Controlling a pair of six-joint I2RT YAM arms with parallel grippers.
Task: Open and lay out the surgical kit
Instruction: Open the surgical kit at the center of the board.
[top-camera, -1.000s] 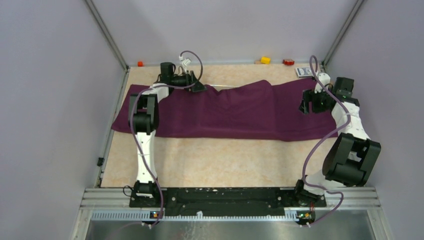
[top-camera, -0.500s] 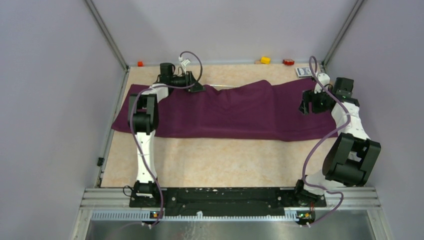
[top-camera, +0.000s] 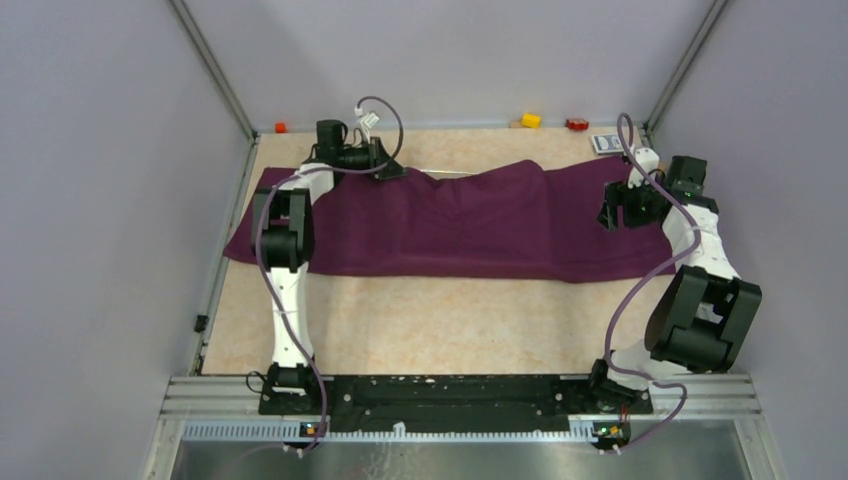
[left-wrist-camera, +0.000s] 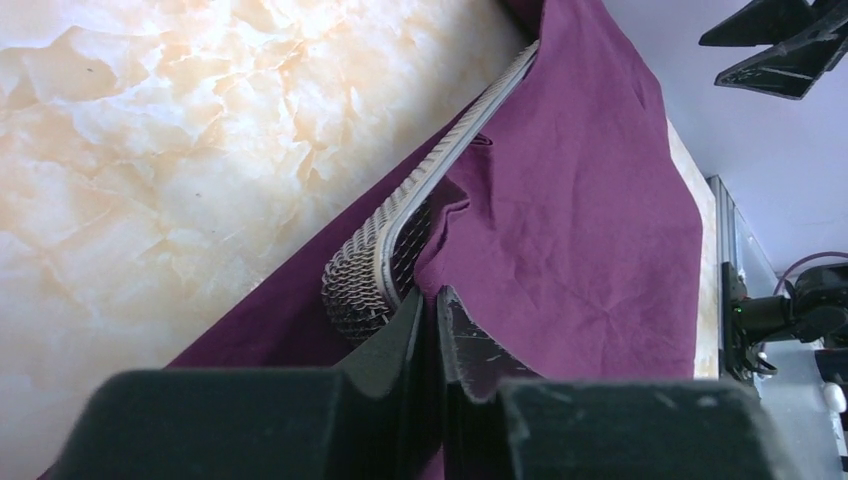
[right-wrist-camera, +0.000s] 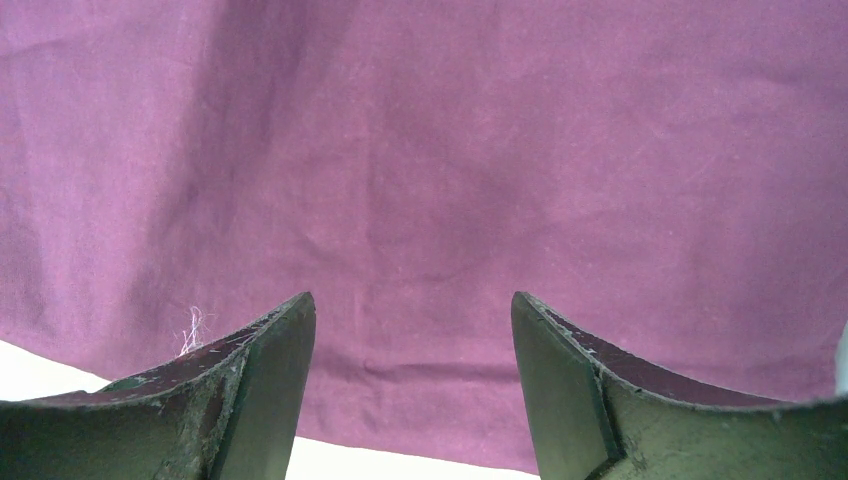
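Beige marbled table (top-camera: 430, 320) enclosed by plain lavender-grey walls (top-camera: 110, 200). The dark purple cloth wrap (top-camera: 450, 225) lies spread across the far half of the table. Along the far edge sit an orange block (top-camera: 281, 127), a yellow block (top-camera: 530, 120), a red block (top-camera: 576, 124) and a card packet (top-camera: 603, 143). The overhead view places the left gripper (top-camera: 392, 172) at the cloth's far edge and the right gripper (top-camera: 615, 215) over its right end. Only the left wrist view reveals the wire-mesh tray (left-wrist-camera: 385, 255), one corner and rim bared, the rest under cloth; the jaws there stand almost together, pinching the cloth edge just beside that corner. The right wrist view shows jaws spread wide above flat cloth, holding nothing
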